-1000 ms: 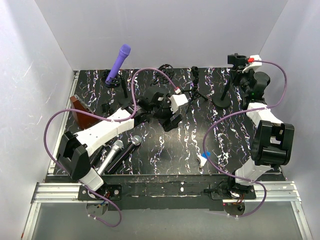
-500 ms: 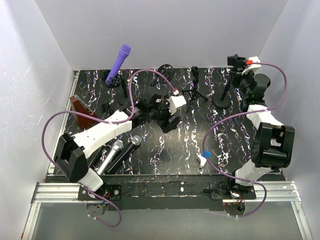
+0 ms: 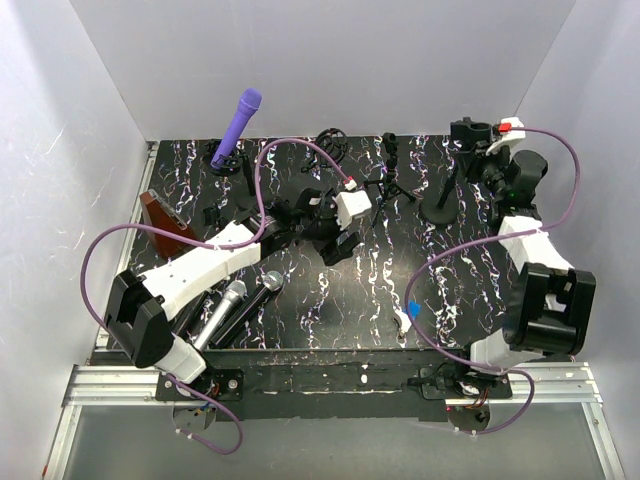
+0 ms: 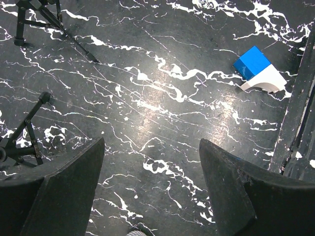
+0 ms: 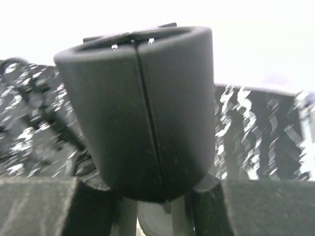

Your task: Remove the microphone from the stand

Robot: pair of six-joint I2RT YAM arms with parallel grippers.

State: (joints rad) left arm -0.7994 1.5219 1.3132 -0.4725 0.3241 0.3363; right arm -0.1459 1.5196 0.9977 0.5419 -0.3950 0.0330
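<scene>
A purple microphone (image 3: 240,122) stands tilted in a black stand (image 3: 226,160) at the back left; no gripper is near it. My left gripper (image 3: 335,238) hangs open and empty over the middle of the table, and its wrist view shows the left gripper (image 4: 151,141) with only bare marble between the fingers. My right gripper (image 3: 492,148) is at the back right, closed around the black clip (image 3: 468,130) of an empty stand with a round base (image 3: 437,208). The clip (image 5: 140,108) fills the right wrist view between the fingers (image 5: 37,206).
A silver-headed microphone (image 3: 222,312) and a black one (image 3: 258,295) lie at the front left. A brown block (image 3: 162,218) leans at the left edge. A blue-and-white block (image 3: 408,314) lies front right, also in the left wrist view (image 4: 258,71). Small tripods (image 3: 390,178) stand mid-back.
My right gripper and the empty stand's clip shifted slightly left and nearer, and the stand's base moved with them. My left gripper stayed about where it was, still open.
</scene>
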